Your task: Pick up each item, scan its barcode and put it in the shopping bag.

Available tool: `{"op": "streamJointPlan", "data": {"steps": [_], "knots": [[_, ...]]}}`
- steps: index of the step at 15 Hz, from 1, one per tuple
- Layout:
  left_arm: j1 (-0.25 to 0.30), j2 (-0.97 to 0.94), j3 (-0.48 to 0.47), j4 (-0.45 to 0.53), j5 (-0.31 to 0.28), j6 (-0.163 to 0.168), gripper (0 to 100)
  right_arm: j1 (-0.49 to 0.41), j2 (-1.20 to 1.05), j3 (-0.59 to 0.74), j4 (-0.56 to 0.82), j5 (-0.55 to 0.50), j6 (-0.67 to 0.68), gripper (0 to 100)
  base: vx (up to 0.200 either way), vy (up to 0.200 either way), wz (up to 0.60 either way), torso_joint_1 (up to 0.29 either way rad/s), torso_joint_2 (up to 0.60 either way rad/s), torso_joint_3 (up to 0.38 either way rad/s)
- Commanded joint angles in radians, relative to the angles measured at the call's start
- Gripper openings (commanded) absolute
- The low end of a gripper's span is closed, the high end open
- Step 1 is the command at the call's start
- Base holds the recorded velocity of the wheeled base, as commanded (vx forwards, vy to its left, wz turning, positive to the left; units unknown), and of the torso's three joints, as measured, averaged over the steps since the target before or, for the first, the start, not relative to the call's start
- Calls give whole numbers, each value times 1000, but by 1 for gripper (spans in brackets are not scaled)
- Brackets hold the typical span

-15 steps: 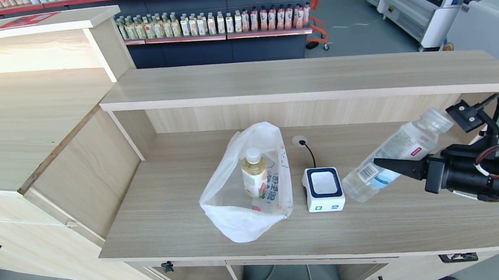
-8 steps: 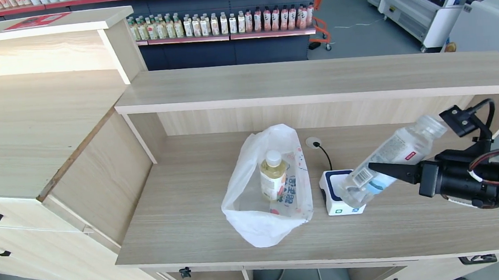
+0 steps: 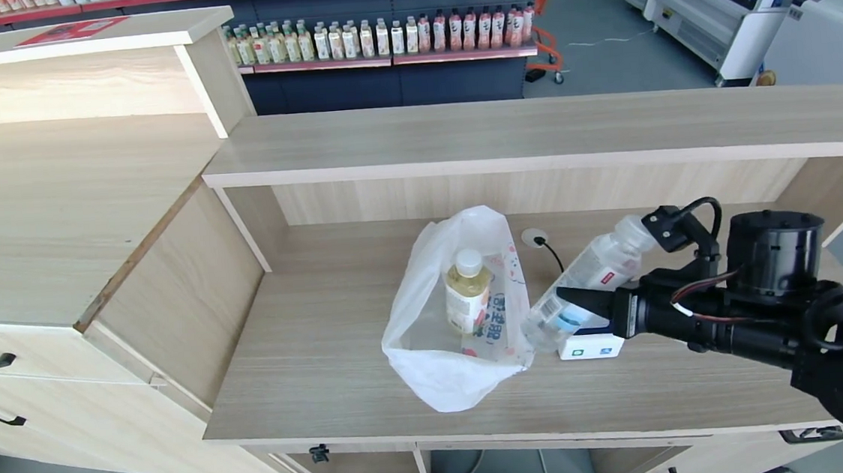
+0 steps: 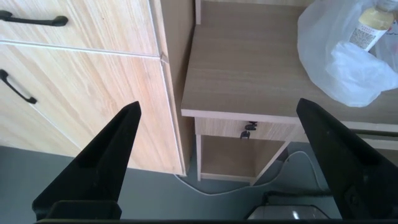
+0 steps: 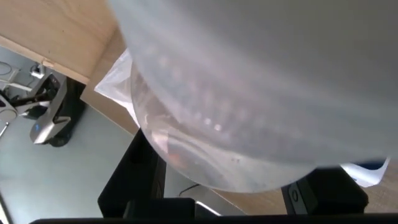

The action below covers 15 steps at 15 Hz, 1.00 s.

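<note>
Right hand (image 3: 567,303) grips tilted clear bottle (image 3: 581,278), red-marked white label (image 3: 605,275), above scanner (image 3: 590,346); left hand (image 4: 217,107) wide, empty.

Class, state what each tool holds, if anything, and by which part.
The right tool grips the tilted water bottle around its lower body, near the base end. The left tool is open and holds nothing.

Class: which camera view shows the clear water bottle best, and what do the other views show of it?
The head view: the water bottle shows whole, tilted, clamped in the right gripper over the scanner. The right wrist view catches its base, blurred; the left wrist view faces the shopping bag.
</note>
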State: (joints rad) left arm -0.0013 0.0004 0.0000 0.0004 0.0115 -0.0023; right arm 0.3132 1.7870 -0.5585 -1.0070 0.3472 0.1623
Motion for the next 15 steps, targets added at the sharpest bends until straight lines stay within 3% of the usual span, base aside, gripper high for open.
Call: {"op": "streamJointPlan", "data": {"steps": [1,7,13,15], "knots": [[0,0,0,0,1,-1,100,44,134,5,-48,-10,-29,0,0,0,0,0,0,0],[0,0,0,0,1,-1,100,112,387,-84,-274,-39,-126,0,0,0,0,0,0,0],[0,0,0,0,1,-1,100,164,479,-231,-277,-70,-170,0,0,0,0,0,0,0],[0,0,0,0,1,-1,100,162,525,-236,-283,-71,-265,0,0,0,0,0,0,0]]}}
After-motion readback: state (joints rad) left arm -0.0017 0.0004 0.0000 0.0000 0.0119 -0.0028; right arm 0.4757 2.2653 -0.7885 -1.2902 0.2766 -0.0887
